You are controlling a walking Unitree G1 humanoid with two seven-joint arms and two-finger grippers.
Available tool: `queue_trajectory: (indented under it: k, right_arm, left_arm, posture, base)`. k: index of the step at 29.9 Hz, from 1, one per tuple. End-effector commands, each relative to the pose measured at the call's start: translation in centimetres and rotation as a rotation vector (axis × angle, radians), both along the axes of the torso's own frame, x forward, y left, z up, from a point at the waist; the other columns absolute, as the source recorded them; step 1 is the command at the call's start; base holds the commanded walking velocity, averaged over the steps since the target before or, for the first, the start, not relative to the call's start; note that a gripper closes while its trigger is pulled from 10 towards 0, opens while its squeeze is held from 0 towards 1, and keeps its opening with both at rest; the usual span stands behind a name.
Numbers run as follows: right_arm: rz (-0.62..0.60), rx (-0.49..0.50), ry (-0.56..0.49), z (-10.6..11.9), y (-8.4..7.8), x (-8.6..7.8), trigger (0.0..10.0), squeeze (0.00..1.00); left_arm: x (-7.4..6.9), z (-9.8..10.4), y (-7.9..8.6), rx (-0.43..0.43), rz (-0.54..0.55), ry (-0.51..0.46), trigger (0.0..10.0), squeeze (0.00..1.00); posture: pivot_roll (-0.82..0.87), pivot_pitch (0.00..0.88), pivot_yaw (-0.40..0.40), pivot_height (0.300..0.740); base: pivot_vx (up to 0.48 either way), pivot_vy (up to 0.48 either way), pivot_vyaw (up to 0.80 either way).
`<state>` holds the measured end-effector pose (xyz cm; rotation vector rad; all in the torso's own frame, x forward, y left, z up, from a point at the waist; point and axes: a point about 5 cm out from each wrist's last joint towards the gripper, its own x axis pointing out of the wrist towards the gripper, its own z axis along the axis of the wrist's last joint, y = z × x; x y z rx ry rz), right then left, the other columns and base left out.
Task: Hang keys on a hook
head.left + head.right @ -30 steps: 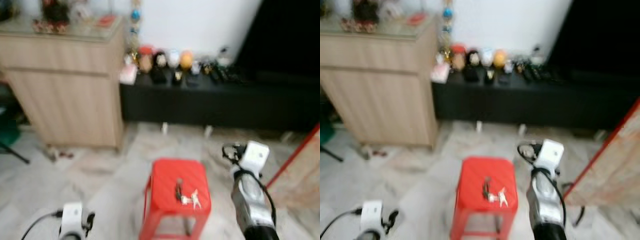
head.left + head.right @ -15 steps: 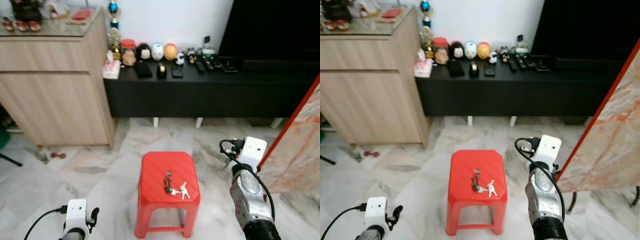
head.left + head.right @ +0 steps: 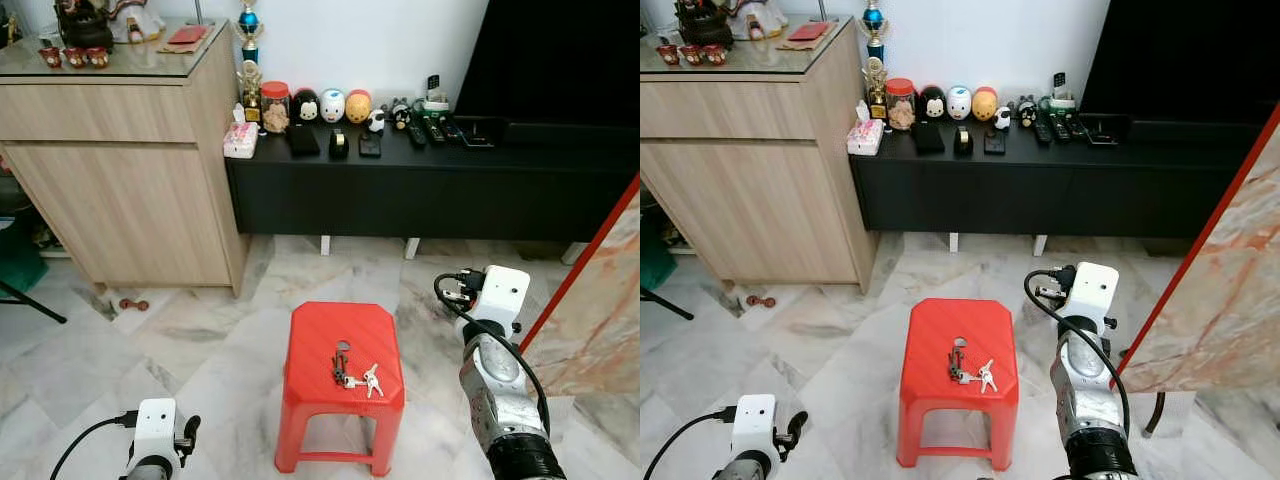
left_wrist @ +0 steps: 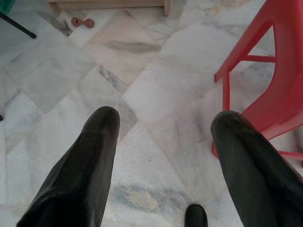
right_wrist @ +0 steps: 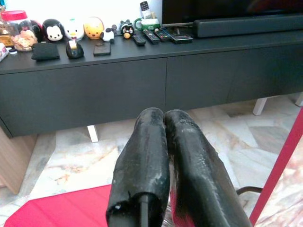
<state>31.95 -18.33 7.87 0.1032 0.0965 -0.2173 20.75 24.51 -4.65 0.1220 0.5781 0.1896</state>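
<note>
A bunch of keys (image 3: 352,372) lies on top of a red plastic stool (image 3: 320,330) in the middle of the marble floor. My right arm (image 3: 497,345) is raised just right of the stool, level with its seat. In the right wrist view my right gripper (image 5: 163,114) is shut with nothing in it, aimed at the black bench, with the stool's red top (image 5: 61,208) below it. My left arm (image 3: 155,435) hangs low to the left of the stool. My left gripper (image 4: 163,120) is open over bare floor, beside a leg of the stool (image 4: 265,94).
A wooden cabinet (image 3: 120,170) stands at the back left. A long black bench (image 3: 430,190) with figurines and remotes runs along the wall. A marble slab with a red edge (image 3: 600,290) leans at the right. A small red dumbbell (image 3: 133,304) lies near the cabinet.
The camera has shifted and the blur has cleared. The keys still lie on the stool, and both arms keep the same pose.
</note>
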Motion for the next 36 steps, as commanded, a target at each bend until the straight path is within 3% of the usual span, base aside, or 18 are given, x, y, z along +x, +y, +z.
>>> queue_trajectory:
  k: [1, 17, 36]
  right_arm:
    - [0.007, -0.012, -0.031, 0.66, 0.12, 0.29, 10.0, 0.00]
    - [0.012, -0.011, -0.040, 0.85, 0.30, 0.48, 10.0, 0.00]
    - [0.014, -0.004, -0.041, 0.86, 0.63, 0.49, 10.0, 0.00]
  left_arm:
    - [-0.20, -0.17, 0.02, 0.006, 0.001, 0.015, 10.0, 0.00]
    - [0.05, -0.02, -0.06, 0.015, -0.018, 0.011, 10.0, 0.00]
    - [0.19, 0.04, -0.15, 0.016, -0.015, 0.006, 10.0, 0.00]
  posture:
    - [0.16, 0.000, -0.056, 0.740]
    - [0.16, 0.000, -0.045, 0.740]
    - [0.16, 0.000, -0.049, 0.740]
  base:
    - [0.000, 0.000, 0.00]
    - [0.000, -0.266, 0.00]
    - [0.000, -0.423, 0.00]
